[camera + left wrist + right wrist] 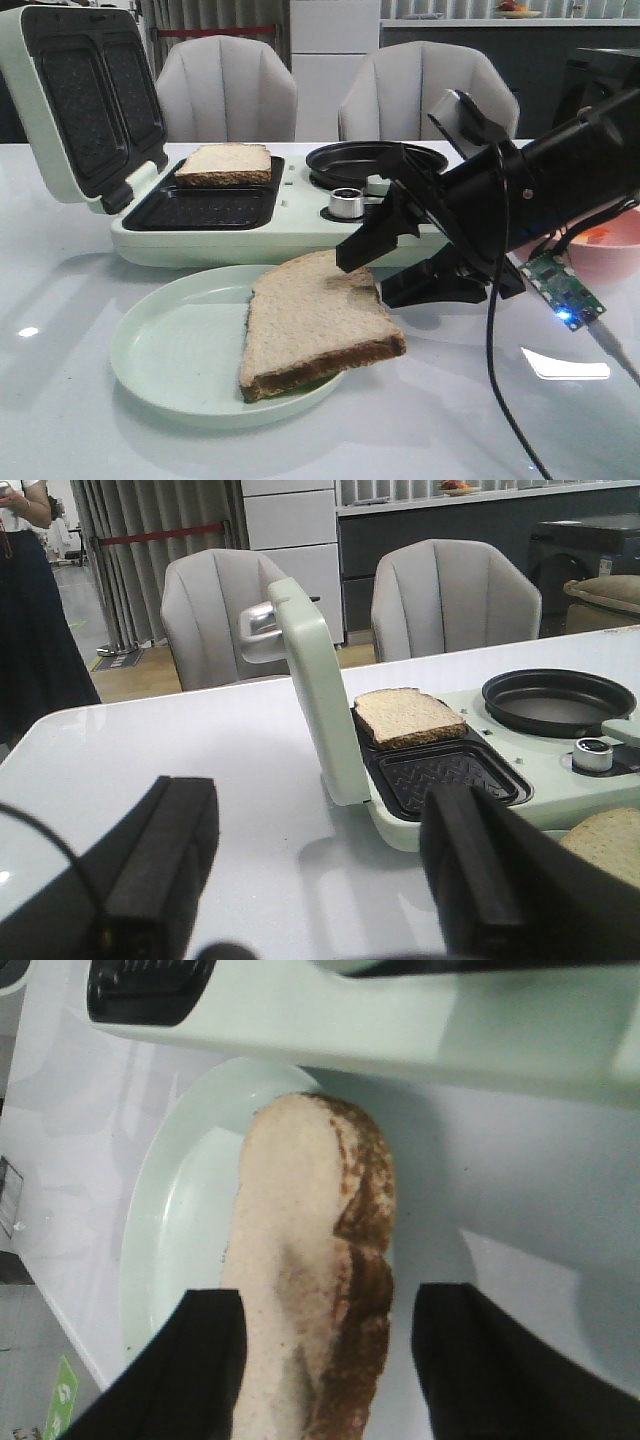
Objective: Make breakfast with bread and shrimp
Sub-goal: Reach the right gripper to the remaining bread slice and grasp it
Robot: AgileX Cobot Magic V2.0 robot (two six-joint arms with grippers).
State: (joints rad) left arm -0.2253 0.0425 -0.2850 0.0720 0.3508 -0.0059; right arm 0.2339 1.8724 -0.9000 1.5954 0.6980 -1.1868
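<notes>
One bread slice (pixel 222 163) (pixel 408 717) lies on the back plate of the open sandwich maker (pixel 200 240). A second bread slice (pixel 315 325) (pixel 300 1250) rests tilted on the pale green plate (pixel 150 350) (pixel 180 1220), its right end raised past the rim. My right gripper (pixel 365 280) (pixel 330 1360) is open and straddles that raised end, one finger above and one below. The left gripper (pixel 320 880) hangs open over bare table, left of the sandwich maker, with nothing in it. An orange-red bit (pixel 600 236) shows in the pink bowl (pixel 615 255); I cannot tell if it is shrimp.
The maker's lid (pixel 80 100) (pixel 310 700) stands open at the left. A black round pan (pixel 370 160) (pixel 557 702) and a metal knob (pixel 347 203) sit on its right part. A lit circuit board (pixel 560 285) is mounted on my right arm. Two grey chairs (pixel 225 90) stand behind the table.
</notes>
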